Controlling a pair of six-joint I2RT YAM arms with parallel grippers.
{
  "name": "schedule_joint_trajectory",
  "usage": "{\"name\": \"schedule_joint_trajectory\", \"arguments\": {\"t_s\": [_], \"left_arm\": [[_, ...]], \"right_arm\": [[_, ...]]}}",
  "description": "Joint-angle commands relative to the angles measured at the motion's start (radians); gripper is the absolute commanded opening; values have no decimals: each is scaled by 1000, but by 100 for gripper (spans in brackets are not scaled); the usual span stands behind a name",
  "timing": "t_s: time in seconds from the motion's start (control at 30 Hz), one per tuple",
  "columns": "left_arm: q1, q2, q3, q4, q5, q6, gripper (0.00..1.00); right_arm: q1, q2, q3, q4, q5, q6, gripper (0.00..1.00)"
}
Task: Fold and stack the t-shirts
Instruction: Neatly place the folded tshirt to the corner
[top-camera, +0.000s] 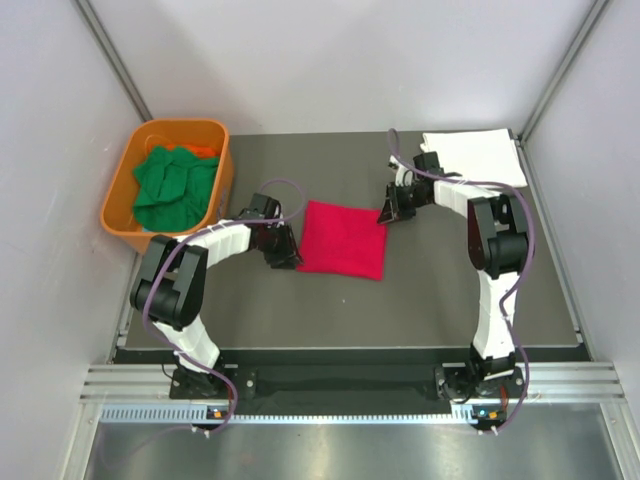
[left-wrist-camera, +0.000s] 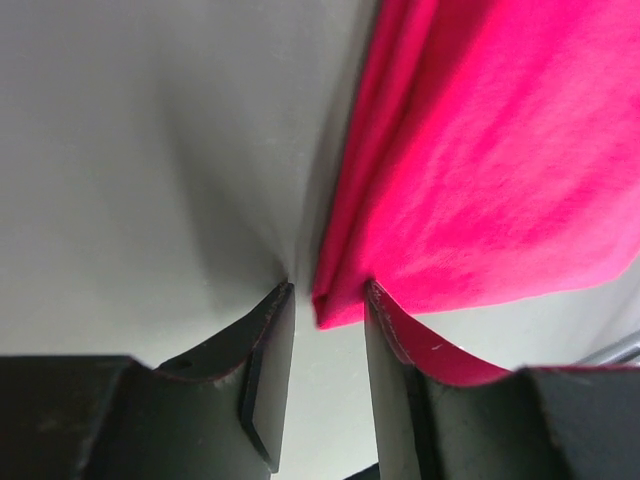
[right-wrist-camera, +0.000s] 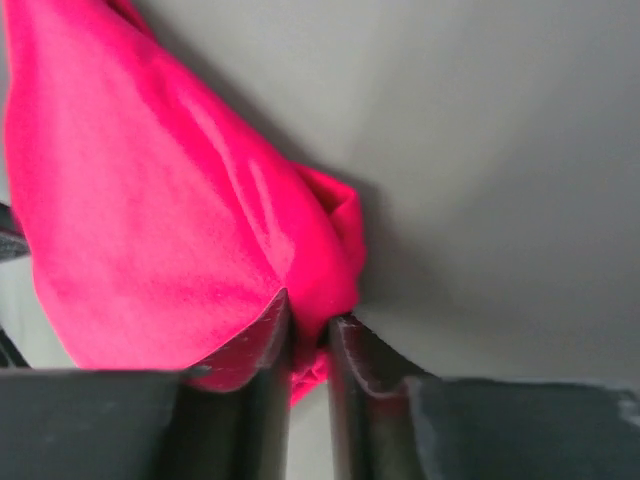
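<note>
A bright red t-shirt (top-camera: 340, 238) lies folded into a rectangle at the middle of the table. My left gripper (top-camera: 283, 255) is at its near left corner. In the left wrist view its jaws (left-wrist-camera: 328, 290) stand apart, and the red corner (left-wrist-camera: 340, 300) pokes between the tips without being pinched. My right gripper (top-camera: 388, 212) is at the far right corner; there the fingers (right-wrist-camera: 310, 310) are pressed onto a bunched fold of red cloth (right-wrist-camera: 200, 230). A folded white t-shirt (top-camera: 475, 155) lies at the back right. Green t-shirts (top-camera: 175, 185) are heaped in the tub.
An orange plastic tub (top-camera: 215, 130) stands at the back left, half off the dark mat (top-camera: 330, 310). Grey walls and metal posts close in the table on both sides and behind.
</note>
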Motion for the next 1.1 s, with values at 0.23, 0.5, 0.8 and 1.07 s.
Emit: {"name": "schedule_joint_trajectory", "arguments": {"t_s": [0.23,0.5,0.8,1.07], "left_arm": [[-4,-178,287,-315,-54,158,43],[-4,-228,276,-331,28,213,42],[-4,-252,232,-285,62,216,42],[-4,-248,187,-260,11,233,42]], "right_arm": [[-14,-78,92,-133,283,-59,0],[-22,-157,201,-233,627,-188,0],[-56,-209,311,-195,917,-328,0],[-90,-183,449,-181,998,-443,0]]}}
